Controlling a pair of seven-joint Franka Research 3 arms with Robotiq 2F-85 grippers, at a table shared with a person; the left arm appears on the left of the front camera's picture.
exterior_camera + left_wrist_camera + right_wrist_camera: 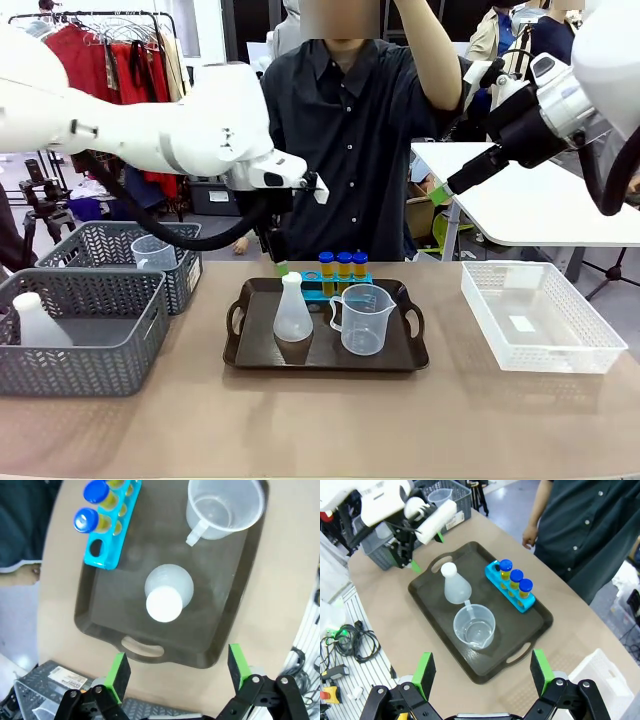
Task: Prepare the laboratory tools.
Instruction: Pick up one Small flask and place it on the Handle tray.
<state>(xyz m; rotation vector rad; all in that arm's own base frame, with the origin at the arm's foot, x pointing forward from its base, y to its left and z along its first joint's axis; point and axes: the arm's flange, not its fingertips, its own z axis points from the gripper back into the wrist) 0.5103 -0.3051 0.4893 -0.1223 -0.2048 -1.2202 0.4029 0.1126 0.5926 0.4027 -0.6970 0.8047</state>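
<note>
On the dark brown tray (250, 355) stand a translucent white conical flask (292, 312), a clear handled beaker (362, 320) and a small blue rack (318, 292) holding three yellow blue-capped tubes (343, 265). My left gripper (277, 262) hangs open above the tray's far left corner, nothing between its fingers. From above, the left gripper (177, 670) looks down on the flask (164, 597), beaker (222, 507) and rack (107, 535). My right gripper (440, 195) is raised at the right, open and empty. The right gripper (482, 670) overlooks the flask (454, 584), beaker (474, 627) and rack (512, 587).
Two grey mesh baskets (90, 340) stand at the left; one holds a white flask (35, 320), the other a clear beaker (152, 252). A white basket (540, 315) sits at the right. A person in a dark shirt (350, 130) stands at the far edge.
</note>
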